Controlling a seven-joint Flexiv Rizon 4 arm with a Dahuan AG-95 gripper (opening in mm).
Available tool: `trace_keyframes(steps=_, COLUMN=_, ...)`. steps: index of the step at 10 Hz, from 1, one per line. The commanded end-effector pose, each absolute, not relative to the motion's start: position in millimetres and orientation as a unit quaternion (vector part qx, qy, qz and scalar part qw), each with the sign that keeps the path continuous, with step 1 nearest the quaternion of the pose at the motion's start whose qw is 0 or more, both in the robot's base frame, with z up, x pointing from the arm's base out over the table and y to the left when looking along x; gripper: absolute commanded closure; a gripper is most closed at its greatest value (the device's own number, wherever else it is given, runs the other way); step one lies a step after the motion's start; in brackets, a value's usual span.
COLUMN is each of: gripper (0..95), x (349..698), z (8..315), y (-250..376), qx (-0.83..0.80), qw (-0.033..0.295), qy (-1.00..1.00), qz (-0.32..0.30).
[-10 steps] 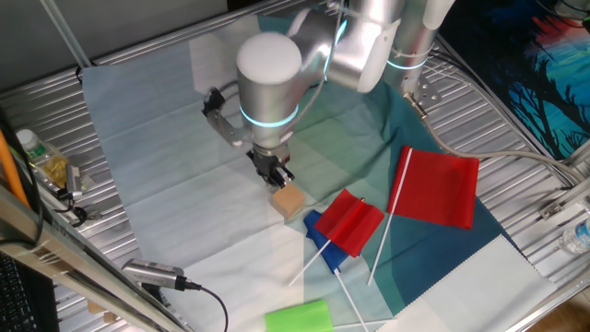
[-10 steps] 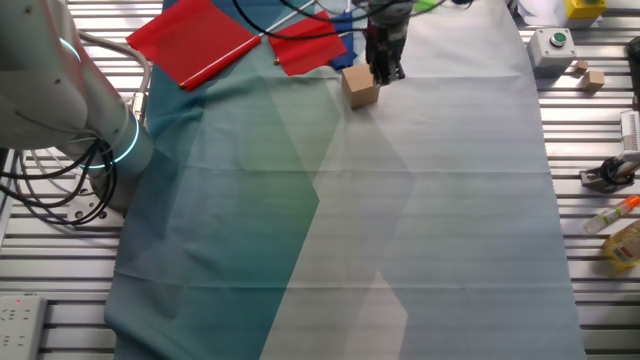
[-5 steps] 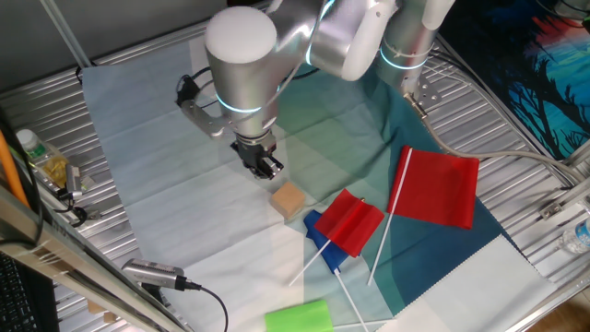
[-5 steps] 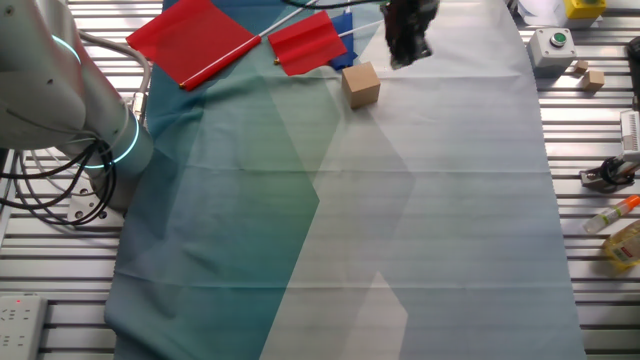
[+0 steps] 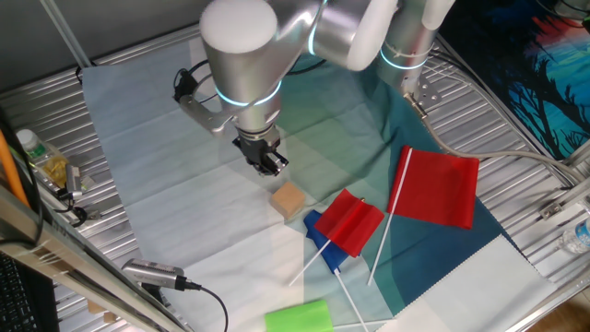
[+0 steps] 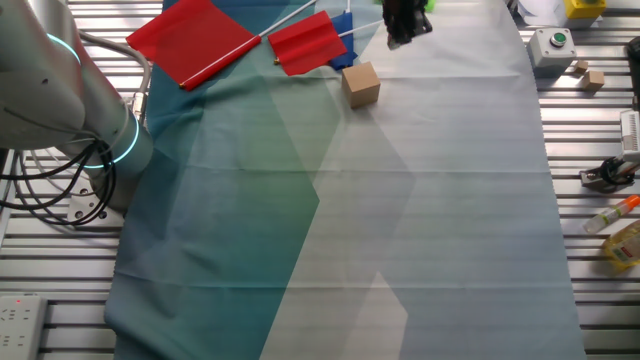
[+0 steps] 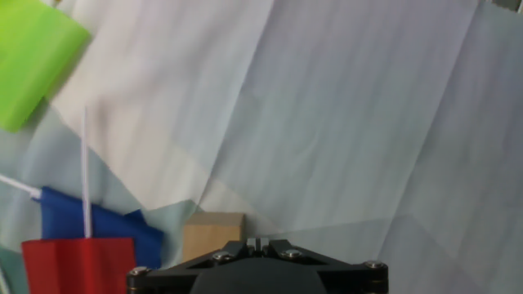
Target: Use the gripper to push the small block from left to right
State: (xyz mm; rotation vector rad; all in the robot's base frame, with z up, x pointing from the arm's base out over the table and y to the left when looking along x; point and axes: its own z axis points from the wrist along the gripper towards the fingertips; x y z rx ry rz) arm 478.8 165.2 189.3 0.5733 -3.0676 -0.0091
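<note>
The small block is a light-brown wooden cube lying on the pale cloth, right beside the small red flag. It also shows in the other fixed view and in the hand view. My gripper hangs above the cloth, up and to the left of the block, apart from it. Its black fingers are together and hold nothing. In the other fixed view the gripper is near the top edge. In the hand view the gripper shows shut, with the block just left of it.
A small red flag on a blue piece and a large red flag lie right of the block. A green flag lies at the front edge. The base of my silver arm stands beside the cloth.
My gripper has pulled back from the block, moving up and to the left and rising off the cloth. The block stays where it was beside the small red flag.
</note>
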Motion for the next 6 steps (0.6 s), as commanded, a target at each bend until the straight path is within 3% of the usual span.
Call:
trace_keyframes(steps=1, gripper=95.0, x=477.5, z=191.2, y=167.2, qx=0.187, qw=0.012, qy=-0.982, qz=-0.004)
trace_keyframes(steps=6, gripper=95.0, x=474.2, z=195.3, y=170.5, qx=0.190, qw=0.021, qy=-0.982, qz=0.001)
